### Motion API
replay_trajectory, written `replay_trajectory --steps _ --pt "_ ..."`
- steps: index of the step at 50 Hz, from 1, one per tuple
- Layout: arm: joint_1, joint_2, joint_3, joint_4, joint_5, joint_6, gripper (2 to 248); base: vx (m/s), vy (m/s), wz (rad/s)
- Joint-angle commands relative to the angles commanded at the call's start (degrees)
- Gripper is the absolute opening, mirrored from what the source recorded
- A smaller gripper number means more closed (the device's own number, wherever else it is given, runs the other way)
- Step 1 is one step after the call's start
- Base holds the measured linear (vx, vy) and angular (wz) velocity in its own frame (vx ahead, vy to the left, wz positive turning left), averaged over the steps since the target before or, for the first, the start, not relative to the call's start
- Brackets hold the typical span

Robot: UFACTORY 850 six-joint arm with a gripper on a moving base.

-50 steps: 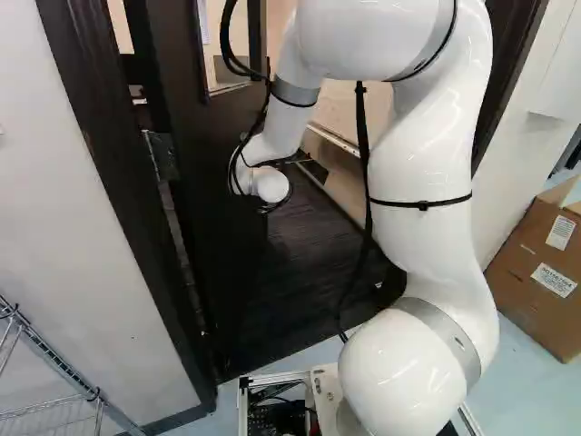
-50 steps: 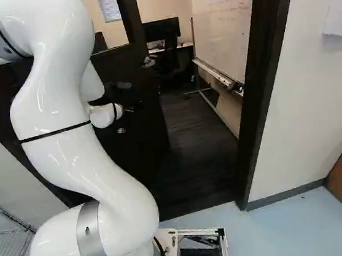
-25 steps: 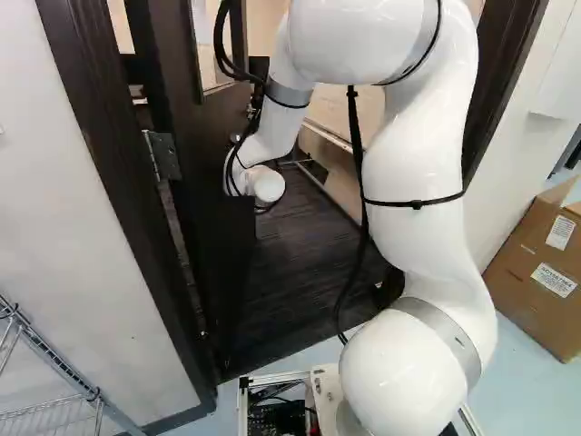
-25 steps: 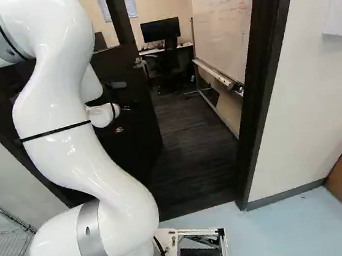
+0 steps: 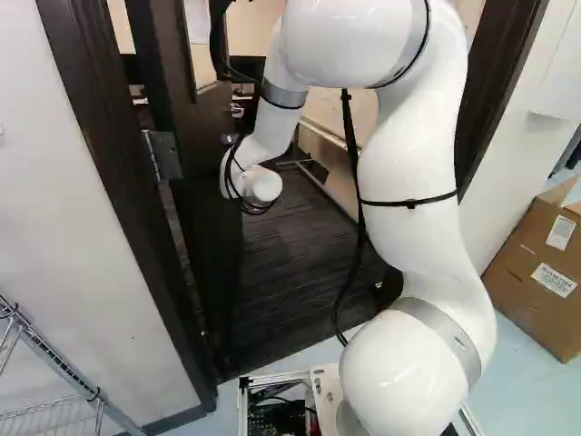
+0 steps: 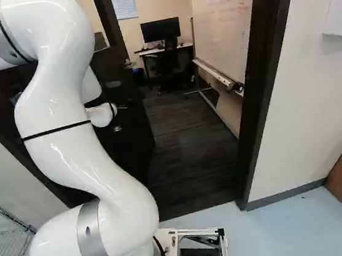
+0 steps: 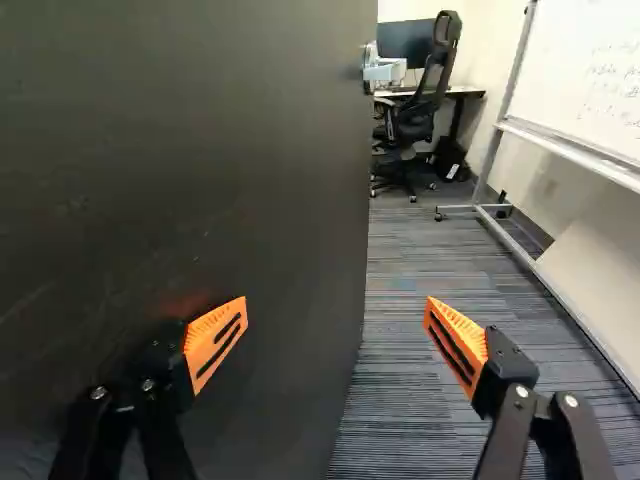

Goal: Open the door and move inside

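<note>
In the wrist view, the gripper [image 7: 336, 302] has its two fingers spread wide apart, with nothing gripped between the orange pads [image 7: 218, 335]. The dark door [image 7: 200, 150] fills the space ahead of and beside one finger, close to its pad; whether they touch I cannot tell. The other finger is over the carpet [image 7: 405, 330], past the door's free edge, which passes between the two. Farther ahead, a pale metal handle [image 7: 382, 70] juts out by that edge, near a chair [image 7: 425, 100], a desk [image 7: 465, 91] and a monitor [image 7: 405, 41]; a whiteboard [image 7: 580, 70] stands across from the door. In the left base view, the door stands open into the room, its hinge [image 5: 163, 154] on the frame [image 5: 100, 136] at the left. The arm [image 5: 413, 163] reaches forward, its wrist [image 5: 261, 184] beside the door and hiding the fingers. A wire rack [image 5: 54, 359] is at the lower left, and a box [image 5: 536, 263] is at the right. In the right base view, the doorway shows between the door and the other side of the frame, with the base [image 6: 218, 243] on the pale blue floor [image 6: 281, 229] outside; the fingers cannot be made out against the dark door.
</note>
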Motion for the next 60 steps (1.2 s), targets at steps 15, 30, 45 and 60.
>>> replay_trajectory --steps 15,30,45,60 --pt "0.4 -0.7 -1.0 -4.0 0.7 0.0 247 0.000 0.000 0.000" --pt "0.8 -1.5 -1.9 -8.0 1.5 0.0 247 0.000 0.000 0.000" --pt "1.2 -2.3 -2.9 -12.0 2.2 0.0 247 0.000 0.000 0.000" --pt "1.6 -3.1 -4.0 -13.6 2.6 0.0 247 0.000 0.000 0.000"
